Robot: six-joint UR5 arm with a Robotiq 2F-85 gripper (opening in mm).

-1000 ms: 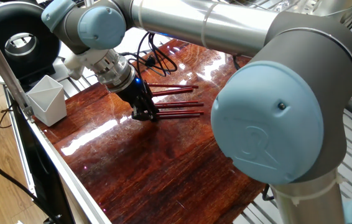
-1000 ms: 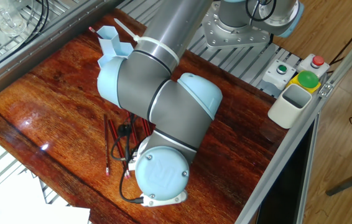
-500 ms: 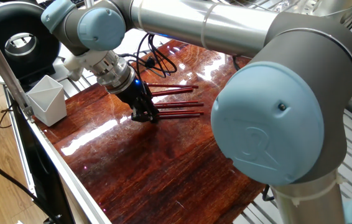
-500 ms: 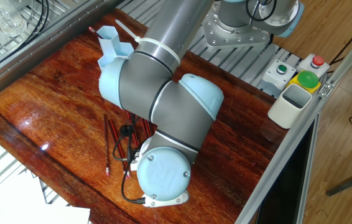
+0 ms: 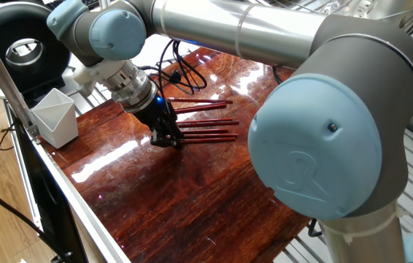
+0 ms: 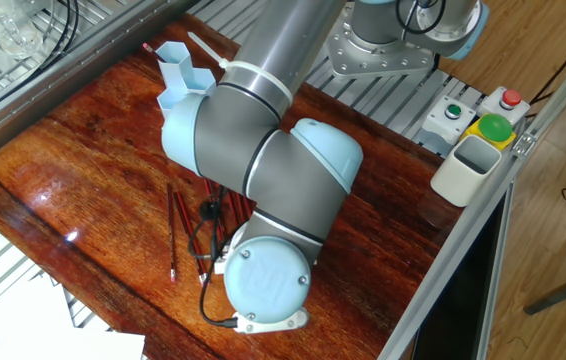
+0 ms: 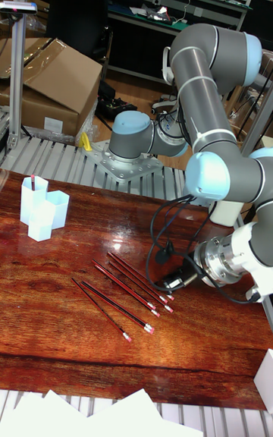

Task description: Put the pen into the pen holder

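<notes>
Gripper (image 5: 166, 139) at pens (image 5: 210, 128), grasp unclear

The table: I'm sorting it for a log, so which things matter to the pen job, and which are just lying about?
In the job:
red pens
blue pen holder
gripper

Lying about:
white cup
button box

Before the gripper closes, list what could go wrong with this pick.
1. The pens lie close together in a row, so the gripper, down at their ends, may nudge or catch a neighbour.
2. The pen holder stands far across the table and already holds a pen; its openings look narrow.
</notes>
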